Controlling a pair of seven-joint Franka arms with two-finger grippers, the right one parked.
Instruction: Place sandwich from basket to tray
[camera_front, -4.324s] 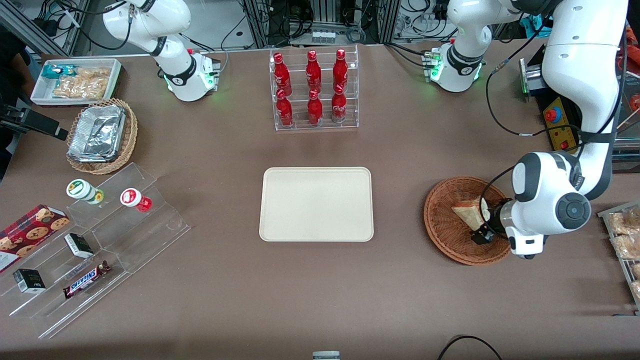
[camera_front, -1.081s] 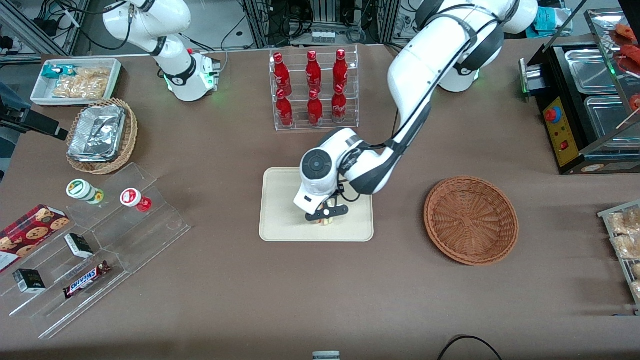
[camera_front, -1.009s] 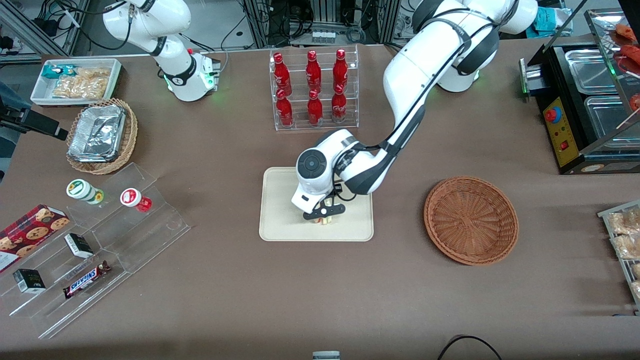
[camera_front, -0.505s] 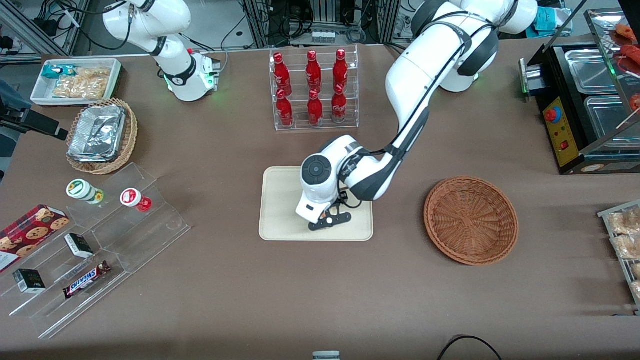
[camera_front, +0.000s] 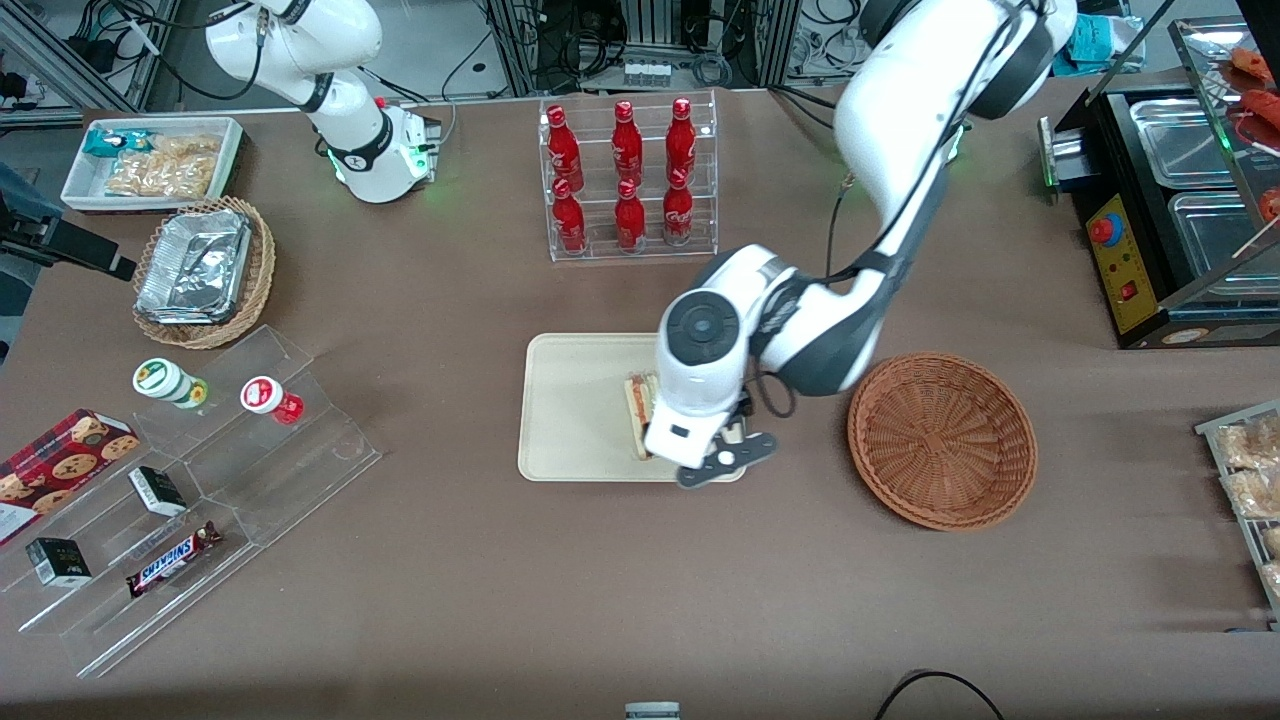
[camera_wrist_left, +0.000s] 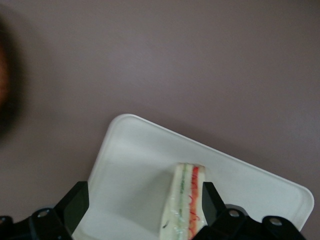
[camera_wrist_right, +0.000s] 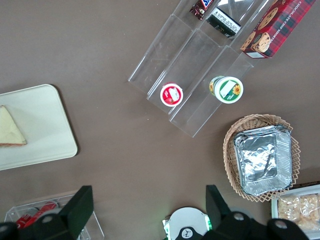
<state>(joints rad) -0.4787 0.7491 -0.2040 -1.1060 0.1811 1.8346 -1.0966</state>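
You see the sandwich (camera_front: 637, 410) resting on the tray (camera_front: 570, 410), your end effector (camera_wrist_left: 142, 210) released and hovering above it, the basket (camera_front: 942, 440) beside the tray.

A clear rack (camera_front: 630, 180) holds six red bottles (camera_front: 626, 215) in two rows. Toward the parked arm's end of the surface (camera_front: 450, 560): a white bin of snack packets (camera_front: 150, 162), a tan wicker basket with foil containers (camera_front: 203, 272), and clear stepped shelves (camera_front: 200, 490) carrying two lidded cups (camera_front: 170, 383), a Snickers bar (camera_front: 170, 558), small dark boxes (camera_front: 157, 490) and a cookie box (camera_front: 60, 462).
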